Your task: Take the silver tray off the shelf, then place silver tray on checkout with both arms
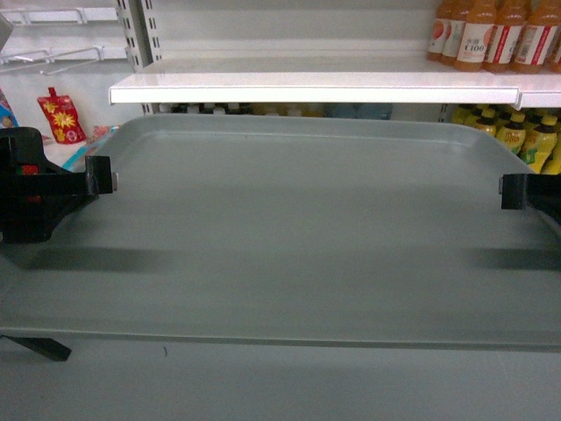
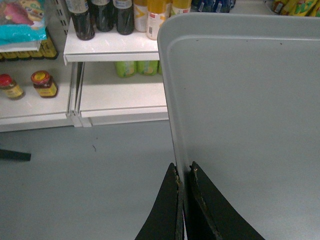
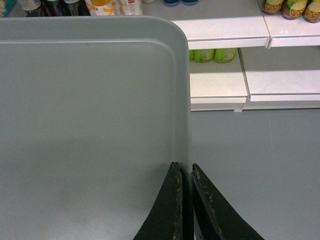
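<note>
here the silver tray (image 1: 298,237) spans between left tool (image 1: 103,182) and right tool (image 1: 512,191), each clamping a rim.

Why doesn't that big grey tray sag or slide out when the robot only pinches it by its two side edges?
The silver tray probably is stiff: it spans flat between the left gripper and right gripper with no visible bend. Its smooth surface looks slippery, so the narrow pinch on each rim could slip. Being wide and empty, it likely tips easily if one arm lags.

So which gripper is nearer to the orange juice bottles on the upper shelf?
Right. The right gripper clamps the silver tray at its right edge, below the orange juice bottles. The left gripper clamps the opposite edge, far across.
</note>
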